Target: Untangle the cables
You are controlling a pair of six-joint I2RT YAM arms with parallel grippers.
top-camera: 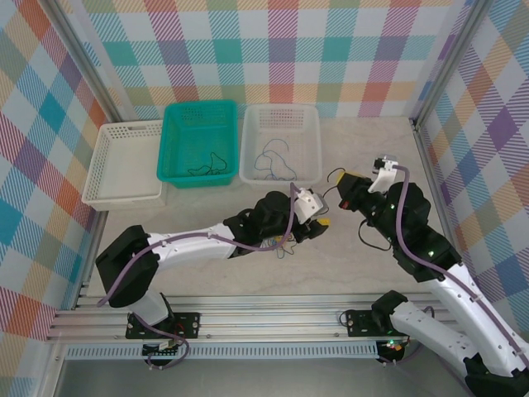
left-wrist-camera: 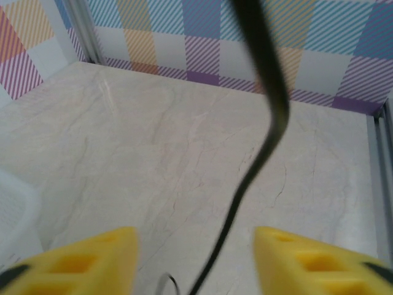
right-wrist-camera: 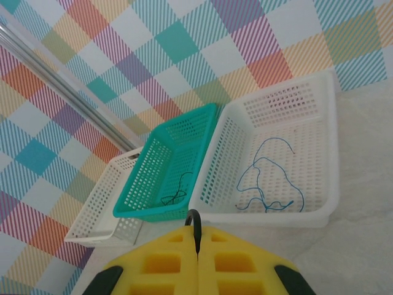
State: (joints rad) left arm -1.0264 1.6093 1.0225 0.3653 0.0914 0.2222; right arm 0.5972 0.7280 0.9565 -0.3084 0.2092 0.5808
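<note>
Right hand [right-wrist-camera: 198,238] clamped on black cable [left-wrist-camera: 272,117]; left hand [left-wrist-camera: 195,246] apart, straddling it, seemingly not touching: centre it, close fully, then draw away gently.

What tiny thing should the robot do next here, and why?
Probably close the left gripper. The black cable hangs between its yellow fingers, which stand apart, while the right gripper is shut on what looks like the same cable. With both ends held, the arms could pull it free.
</note>
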